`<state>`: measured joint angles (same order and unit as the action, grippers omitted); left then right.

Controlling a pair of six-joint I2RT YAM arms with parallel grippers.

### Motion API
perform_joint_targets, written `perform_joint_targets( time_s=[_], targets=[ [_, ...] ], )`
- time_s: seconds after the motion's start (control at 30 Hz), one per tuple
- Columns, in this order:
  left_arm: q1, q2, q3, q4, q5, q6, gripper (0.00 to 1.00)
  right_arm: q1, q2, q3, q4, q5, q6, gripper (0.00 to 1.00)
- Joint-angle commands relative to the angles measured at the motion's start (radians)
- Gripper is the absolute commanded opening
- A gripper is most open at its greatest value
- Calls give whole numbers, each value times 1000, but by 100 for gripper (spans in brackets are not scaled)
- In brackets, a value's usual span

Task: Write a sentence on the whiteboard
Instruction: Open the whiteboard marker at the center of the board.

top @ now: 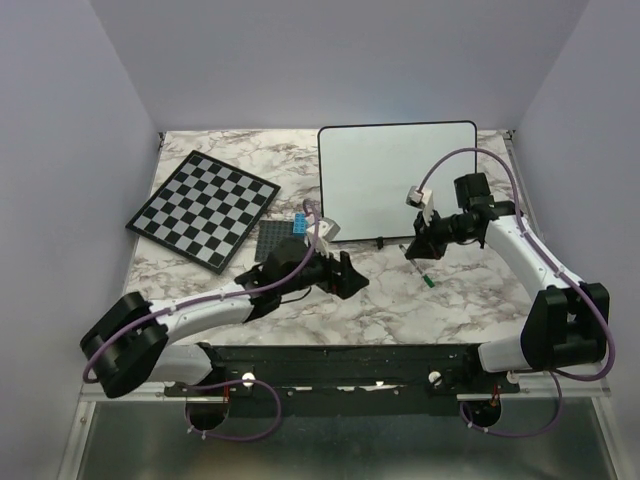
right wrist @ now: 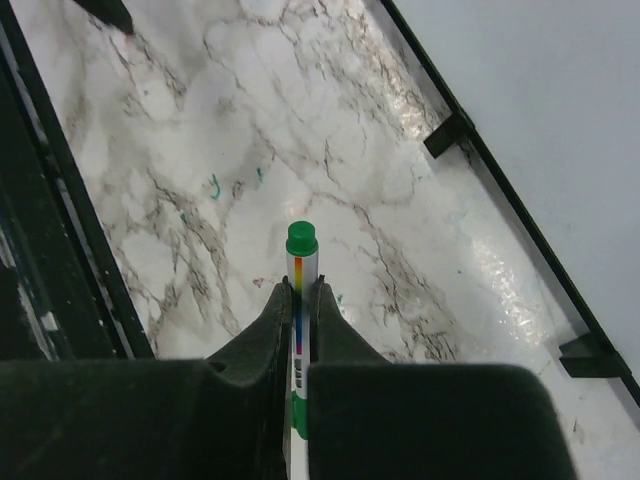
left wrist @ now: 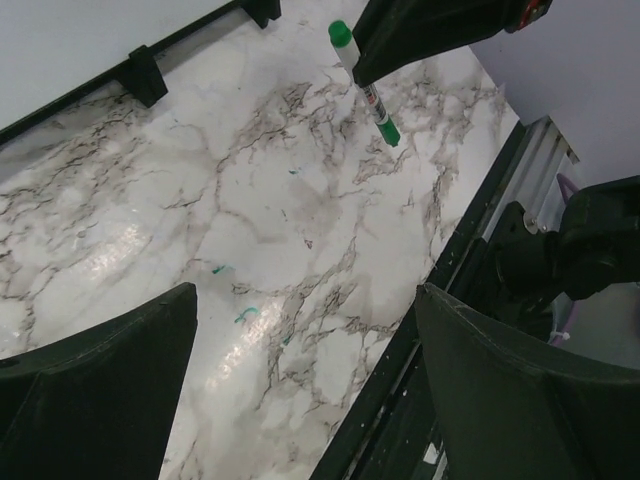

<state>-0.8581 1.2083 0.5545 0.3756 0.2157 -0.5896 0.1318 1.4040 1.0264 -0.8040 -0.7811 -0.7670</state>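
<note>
Early stage of the writing task. The whiteboard [top: 398, 180] sits against the far edge of the table [top: 330, 310], right of centre, and its surface shows no writing; the sentence is entirely left to do. The right gripper [top: 418, 250], off the board's near edge, is clenched on a green marker [right wrist: 299, 268] whose end appears capped, so uncapping probably comes first. The left gripper [top: 348, 272], jaws spread and grasping nothing, hovers beside the board's near-left corner. A chessboard [top: 203, 208] lies towards the far-left corner.
</note>
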Motion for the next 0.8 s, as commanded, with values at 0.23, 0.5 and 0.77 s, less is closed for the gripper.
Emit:
perform_joint_targets(
  time_s=[0.23, 0.5, 0.77],
  targets=[
    [-134, 344, 211, 239, -122, -21, 90, 5, -2, 46, 189, -228, 403, 1],
    [-167, 491, 340, 200, -183, -88, 80, 5, -13, 31, 287, -250, 547, 1],
    [-173, 570, 412, 138, -194, -115, 61, 5, -45, -3, 336, -248, 600, 1]
  ],
)
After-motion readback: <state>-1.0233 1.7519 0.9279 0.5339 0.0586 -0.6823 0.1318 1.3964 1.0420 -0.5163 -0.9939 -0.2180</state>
